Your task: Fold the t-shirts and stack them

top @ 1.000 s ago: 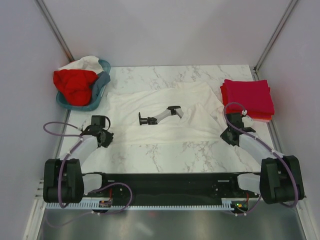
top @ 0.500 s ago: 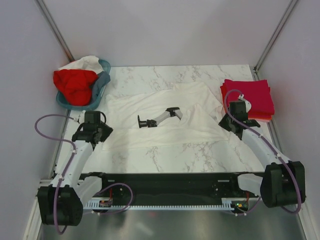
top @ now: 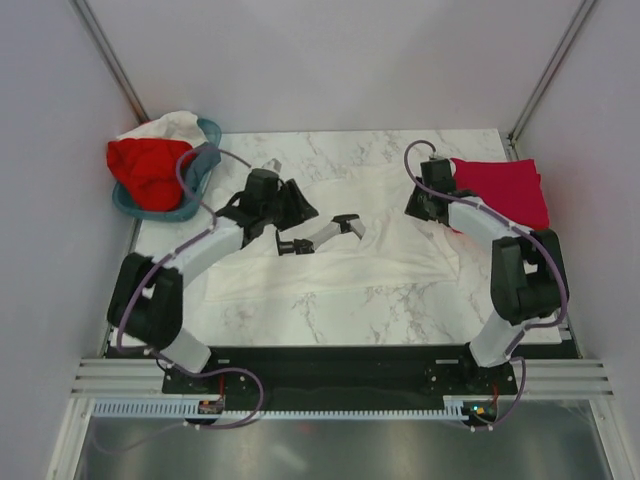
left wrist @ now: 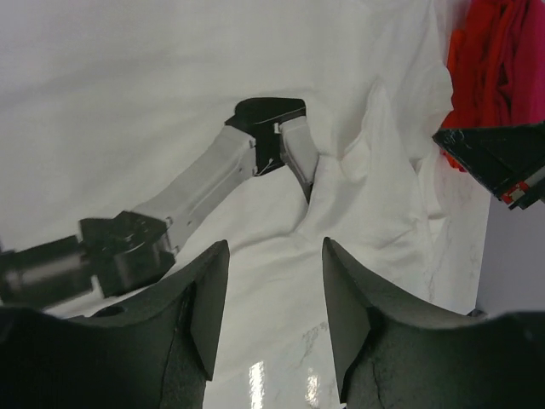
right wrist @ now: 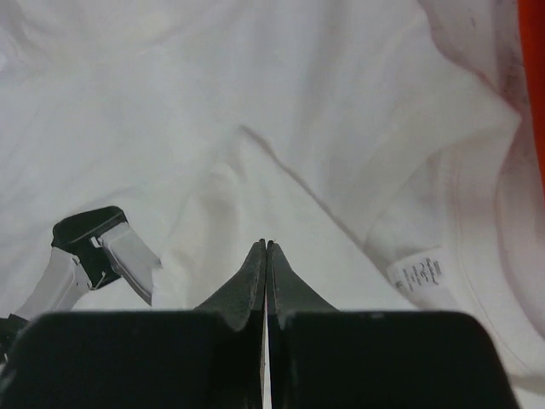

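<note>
A large white t-shirt (top: 330,260) lies spread across the middle of the marble table, also seen in the wrist views (left wrist: 128,102) (right wrist: 298,102). My left gripper (top: 298,210) (left wrist: 274,249) hovers over its far left part, open with nothing between the jaws. My right gripper (top: 418,208) (right wrist: 266,245) is shut and empty over the shirt's far right part, near the collar label (right wrist: 417,274). Folded red t-shirts (top: 505,195) (left wrist: 498,60) are stacked at the right. A red t-shirt (top: 148,170) and a white one (top: 165,128) sit in the basket.
A teal plastic basket (top: 203,172) stands at the back left corner. A grey and black robot arm is printed on the white shirt between the grippers. Grey walls close in the table on three sides.
Both arms have swung from the shirt's near corners to its far side. The left gripper has opened. The right gripper now reads shut beside the red stack.
</note>
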Robot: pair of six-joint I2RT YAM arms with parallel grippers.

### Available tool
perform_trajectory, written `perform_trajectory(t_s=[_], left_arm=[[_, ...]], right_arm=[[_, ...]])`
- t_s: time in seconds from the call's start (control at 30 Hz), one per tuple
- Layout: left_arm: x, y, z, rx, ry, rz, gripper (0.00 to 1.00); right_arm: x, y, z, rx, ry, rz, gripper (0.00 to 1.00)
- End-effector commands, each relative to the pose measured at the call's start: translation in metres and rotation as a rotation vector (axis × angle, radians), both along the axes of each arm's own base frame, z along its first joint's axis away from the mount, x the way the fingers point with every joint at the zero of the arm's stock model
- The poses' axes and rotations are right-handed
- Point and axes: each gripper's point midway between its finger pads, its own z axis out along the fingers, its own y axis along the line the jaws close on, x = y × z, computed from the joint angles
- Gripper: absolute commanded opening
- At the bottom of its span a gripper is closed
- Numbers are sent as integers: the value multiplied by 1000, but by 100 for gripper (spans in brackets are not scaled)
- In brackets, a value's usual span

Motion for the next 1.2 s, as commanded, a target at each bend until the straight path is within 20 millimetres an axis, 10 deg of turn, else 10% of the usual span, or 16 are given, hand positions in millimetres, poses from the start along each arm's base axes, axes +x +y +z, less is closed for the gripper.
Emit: perform_trajectory(t_s=[0.0,0.43,1.17], left_arm=[[24,-56,-1,-43,-37,-162,55],[57,-151,-41,-8,19,-321,44],[34,-173,-107,146,132,-380,41]], right_arm=[[25,18,5,-51,-23,41,0],[50,23,-50,-102,75,35,0],[47,25,-70,-94,120,38,0]])
